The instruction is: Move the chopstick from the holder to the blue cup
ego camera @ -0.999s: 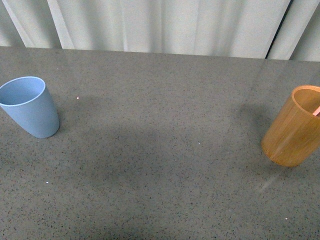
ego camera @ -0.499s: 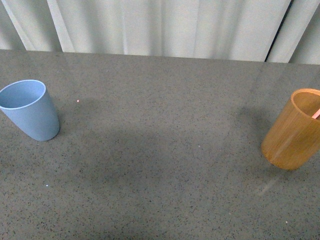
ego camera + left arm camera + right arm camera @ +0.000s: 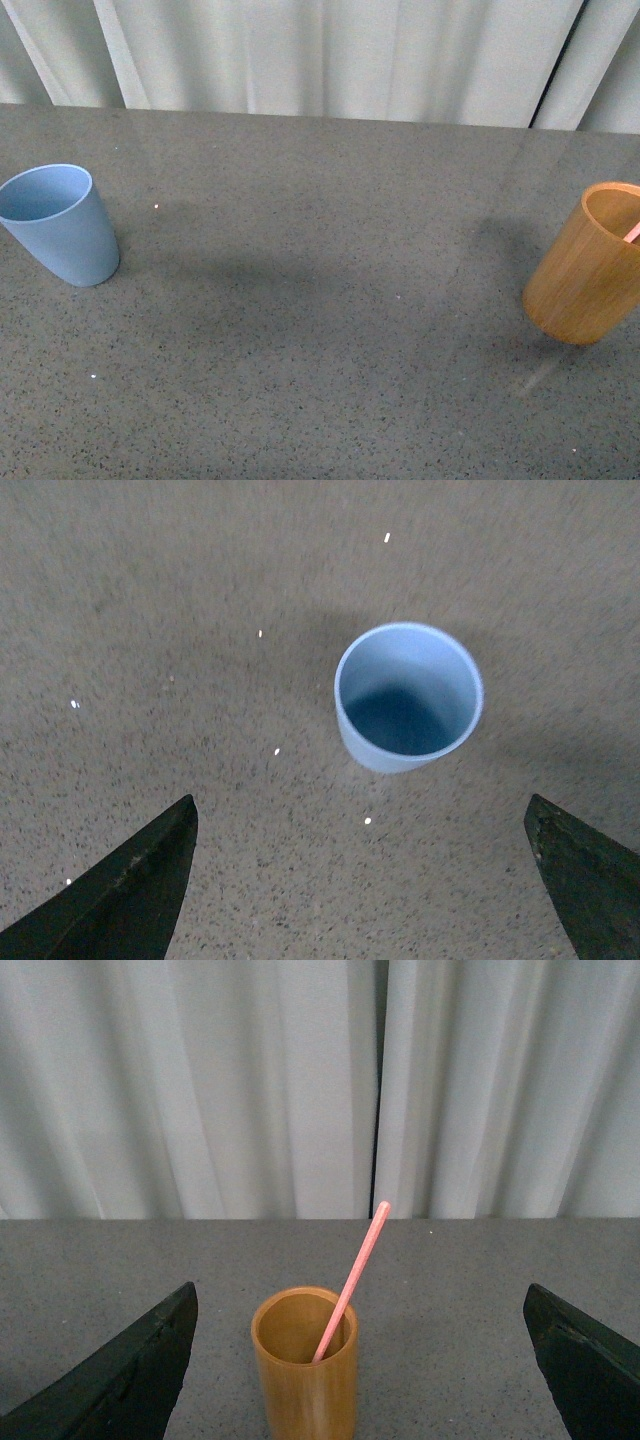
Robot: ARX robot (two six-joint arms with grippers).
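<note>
Plainly, task had not begun. Front view: blue cup [image 3: 62, 228] stood upright at left of table [image 3: 320, 330], holder [image 3: 585, 265] well apart at right edge, chopstick [image 3: 632, 234] barely showing inside; neither arm in sight. Left wrist view: left jaws spread wide, empty, above empty blue cup. Right wrist view: right jaws wide apart, gripping nothing, faced holder; chopstick leaned inside holder, top poking out. Grasp, lift, carry, drop all left undone.

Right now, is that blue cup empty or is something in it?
Empty: the left wrist view looks down into the blue cup, showing only its bare bottom.
</note>
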